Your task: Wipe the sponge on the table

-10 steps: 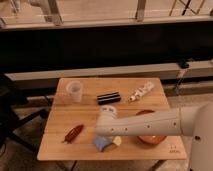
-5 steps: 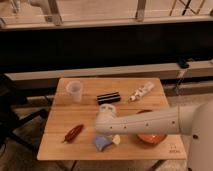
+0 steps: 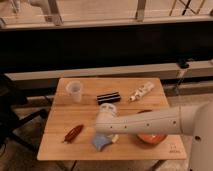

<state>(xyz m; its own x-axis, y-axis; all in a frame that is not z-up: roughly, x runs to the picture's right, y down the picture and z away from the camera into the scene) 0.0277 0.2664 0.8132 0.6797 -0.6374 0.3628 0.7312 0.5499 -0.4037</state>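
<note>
The light blue sponge (image 3: 100, 142) lies on the wooden slatted table (image 3: 60, 150) near its front edge, about the middle. My white arm reaches in from the right, low across the table. Its gripper (image 3: 108, 135) points down right over the sponge's far right edge, and the wrist hides where the two meet. A small cream part shows just right of the sponge.
A clear cup (image 3: 74, 90) stands at the back left. A black ridged block (image 3: 108, 97) and a white packet (image 3: 141, 91) lie at the back. A reddish-brown oblong item (image 3: 73, 132) lies front left. An orange bowl (image 3: 151, 138) sits partly under my arm, front right.
The arm has shifted only slightly over the bowl. The sponge stays in about the same spot near the front edge.
</note>
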